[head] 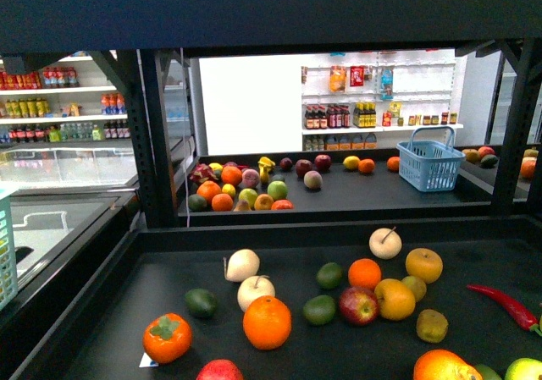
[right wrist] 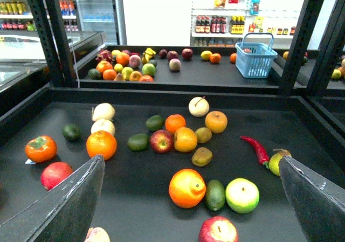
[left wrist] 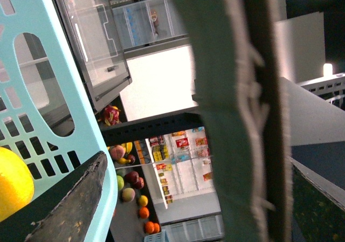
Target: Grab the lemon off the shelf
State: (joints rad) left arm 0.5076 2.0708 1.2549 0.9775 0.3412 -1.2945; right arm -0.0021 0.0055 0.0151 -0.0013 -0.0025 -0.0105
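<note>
The lemon point(left wrist: 9, 184) is probably the smooth, bright yellow, rounded fruit seen in the left wrist view behind the lattice wall of the turquoise basket point(left wrist: 64, 91), though only a slice of it shows; I judge it to be inside the basket already, off the shelf point(head: 102, 312). The left gripper point(left wrist: 197, 161) sits right against that basket, its grey, rubbery fingers point(left wrist: 70, 204) around its handle and holding it; a blurred greenish upright crosses close to the lens between them. The right gripper point(right wrist: 191, 160) hangs over the deck well away from the basket, jaws spread wide and empty.

So the pick looks finished and the release made; the next move calls for the left arm to go on holding the basket.

The basket is glossy moulded plastic with slotted holes; the shelf deck beside it is flat, matte black, with perforated metal uprights.
</note>
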